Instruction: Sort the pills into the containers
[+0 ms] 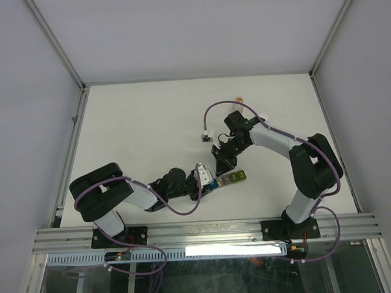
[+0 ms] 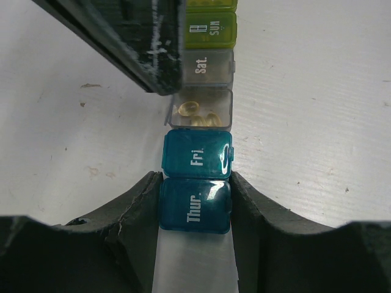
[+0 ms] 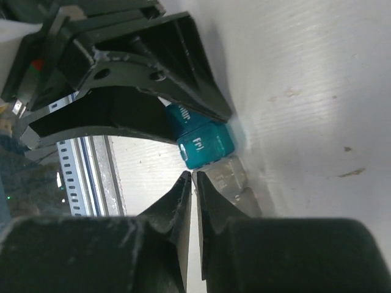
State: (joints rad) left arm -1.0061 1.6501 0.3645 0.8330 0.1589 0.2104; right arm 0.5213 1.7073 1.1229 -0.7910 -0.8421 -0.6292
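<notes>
The containers [image 2: 201,155] are a strip of joined day boxes lying on the white table, also seen in the top view [image 1: 228,179] and the right wrist view [image 3: 204,143]. My left gripper [image 2: 195,186] is shut on the blue "Thur" box at the strip's end [image 1: 210,183]. The clear box between "Fri" and "Sat" is open, with yellow translucent pills [image 2: 190,110] inside. My right gripper [image 3: 194,177] hovers at that box [image 1: 223,166], its jaws pressed together with nothing between them. One of its fingers [image 2: 143,49] hides the strip's left side.
A small orange-topped object [image 1: 240,100] lies at the far middle of the table. White walls and metal frame rails [image 1: 71,126] close in the table on three sides. A rail [image 1: 206,233] runs along the near edge by the arm bases.
</notes>
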